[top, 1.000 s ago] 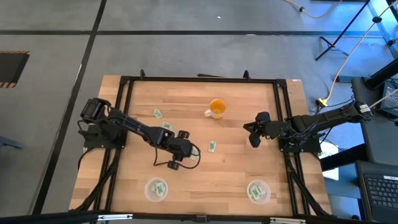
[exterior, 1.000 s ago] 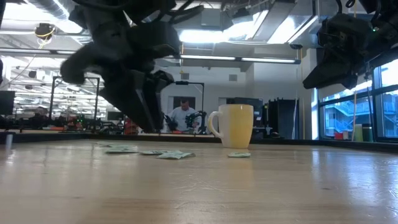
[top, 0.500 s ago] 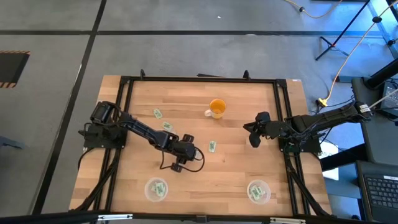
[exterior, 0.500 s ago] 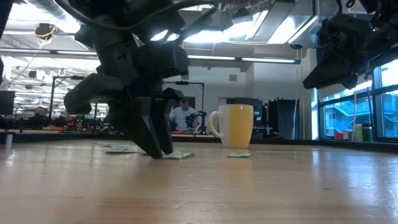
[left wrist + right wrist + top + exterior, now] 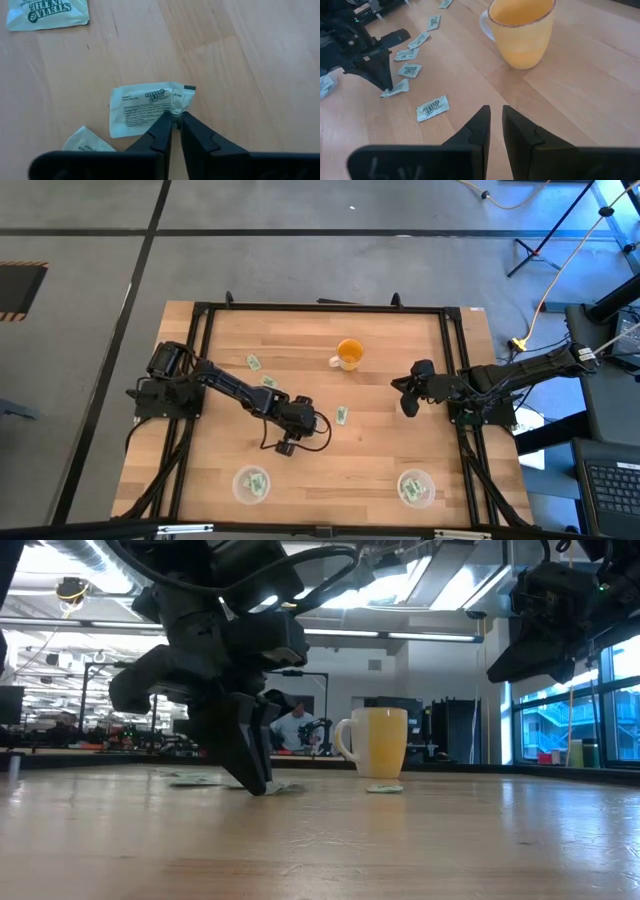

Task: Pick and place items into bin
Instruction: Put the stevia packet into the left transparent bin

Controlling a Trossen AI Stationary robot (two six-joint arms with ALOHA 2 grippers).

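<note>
Several small green-and-white packets lie flat on the wooden table. My left gripper stands on the table near its middle, fingers pointing steeply down, shut on one packet. Two more packets lie close by, and another lies just to the right. Two clear round bins with packets inside stand near the front edge. My right gripper hangs shut and holding nothing above the table's right side. My left gripper pinches the packet's long edge, near one end, between its two fingertips. The fingers come from above, slanting steeply down, with their tips at the tabletop. The rest of the packet lies on the wood.
An orange mug stands at the far middle. Loose packets lie left of it, beside my left arm. A black frame borders the table's far, left and right sides.
My left gripper has come down onto the table, shifting a little toward the right edge. Its fingers stood apart over the packet half a second ago and have now shut on its edge. The packet has stayed on the table.
</note>
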